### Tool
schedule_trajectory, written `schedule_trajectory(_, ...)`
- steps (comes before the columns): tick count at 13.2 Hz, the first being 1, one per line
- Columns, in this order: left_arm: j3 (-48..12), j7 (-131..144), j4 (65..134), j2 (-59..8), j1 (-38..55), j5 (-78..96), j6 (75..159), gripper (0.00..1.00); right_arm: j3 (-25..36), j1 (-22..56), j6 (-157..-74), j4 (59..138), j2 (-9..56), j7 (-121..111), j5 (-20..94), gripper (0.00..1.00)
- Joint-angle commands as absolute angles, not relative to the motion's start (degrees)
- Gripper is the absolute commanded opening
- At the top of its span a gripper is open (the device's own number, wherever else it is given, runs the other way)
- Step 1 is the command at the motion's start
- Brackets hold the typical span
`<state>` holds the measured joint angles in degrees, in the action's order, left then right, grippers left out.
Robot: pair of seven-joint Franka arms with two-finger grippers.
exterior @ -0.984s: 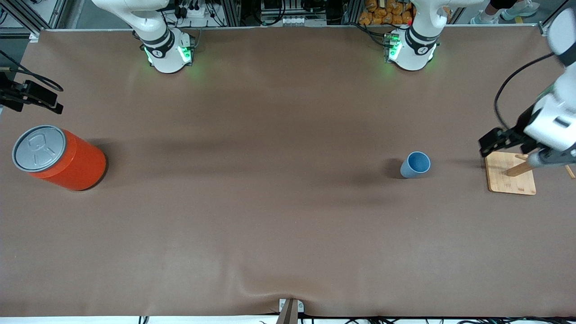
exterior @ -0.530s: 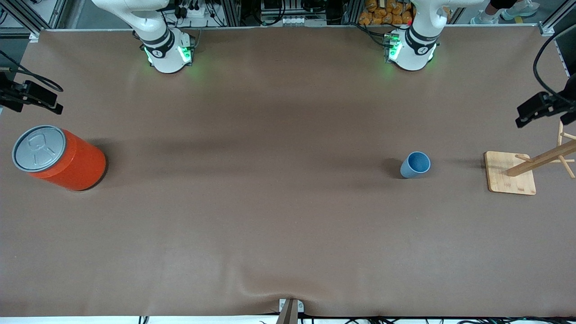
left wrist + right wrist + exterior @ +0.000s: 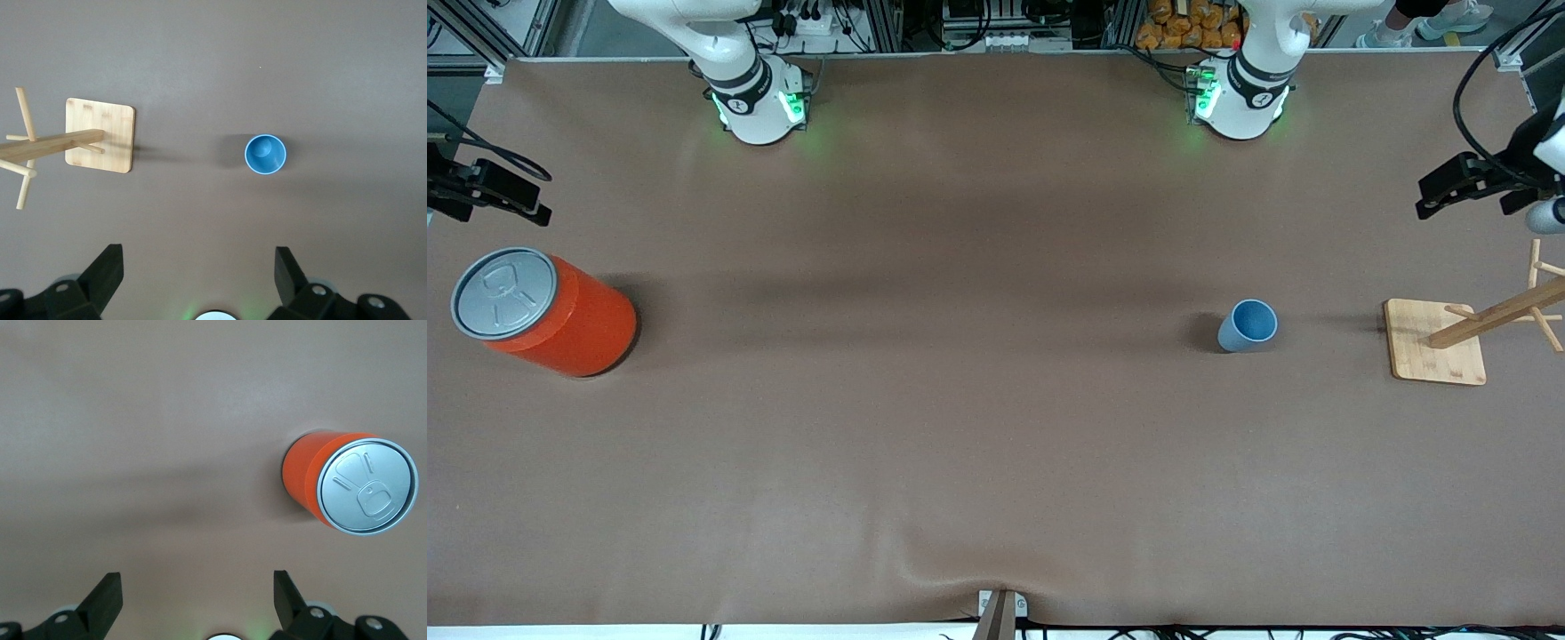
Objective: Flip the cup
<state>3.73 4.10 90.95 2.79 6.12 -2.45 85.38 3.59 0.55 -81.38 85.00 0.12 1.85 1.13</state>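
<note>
The cup point(image 3: 1247, 324) is small and light blue and stands upright on the brown table, mouth up, toward the left arm's end. In the left wrist view the cup point(image 3: 265, 154) shows its darker blue inside from straight above. My left gripper point(image 3: 198, 257) hangs open high over the table at that end, well clear of the cup, with nothing between its fingers. In the front view the left gripper point(image 3: 1463, 185) shows at the picture's edge. My right gripper point(image 3: 198, 583) is open and empty, waiting high over the other end; the front view shows it point(image 3: 494, 191) above the can.
A wooden peg rack point(image 3: 1436, 342) on a square base stands beside the cup, closer to the left arm's end of the table. A big orange can point(image 3: 543, 311) with a grey pull-tab lid stands upright at the right arm's end. Bare brown table lies between them.
The left arm has swung up and away from over the wooden rack toward the table's edge. The cup, can and right arm have not moved.
</note>
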Motion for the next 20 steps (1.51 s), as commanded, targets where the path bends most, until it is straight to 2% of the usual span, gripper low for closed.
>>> schedule_trajectory(1, 3.5, 3.4, 91.8, 4.2, 6.0, -2.6, 86.1, 1.00, 3.1, -0.3, -81.1, 83.8, 0.6, 2.6, 1.8, 1.00)
schedule_trajectory(20, 3.2, 1.1, 91.1, 2.8, 5.7, -2.1, 85.9, 1.00, 3.1, -0.2, -81.2, 83.8, 0.7, 2.6, 1.8, 1.00)
